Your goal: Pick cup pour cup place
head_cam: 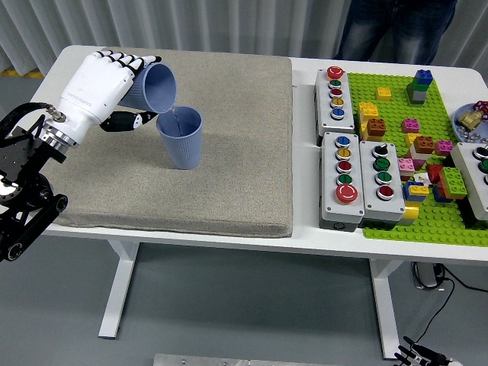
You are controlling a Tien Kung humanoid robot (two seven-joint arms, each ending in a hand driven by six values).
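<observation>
- Pale pleated curtains back a white table (229,240), most of its left part covered by a coarse grey-beige mat (229,175) with a woven, felt-like surface.
- On that mat, the left hand (97,88), white-shelled with black joints, has its fingers (126,58) curled over the top of a tilted blue cup (152,85) and its thumb (126,120) underneath, clamped around the cup's ribbed wall.
- That held cup is tipped with its open mouth facing right and downward, its lower lip just above the rim of a second blue cup (181,139).
- A thin clear stream (174,112) runs from the tipped lip into the second cup.
- The second cup stands upright on the mat, tapered and ribbed like the first, apart from the hand.
- Behind the wrist, the black left arm (23,191) enters from the lower left edge.
- To the right, off the mat, grey button boxes (358,183) with coloured round buttons sit beside a green studded baseplate (415,152) carrying plastic bricks.
- A person's dark trouser legs (396,27) stand at the far side.
</observation>
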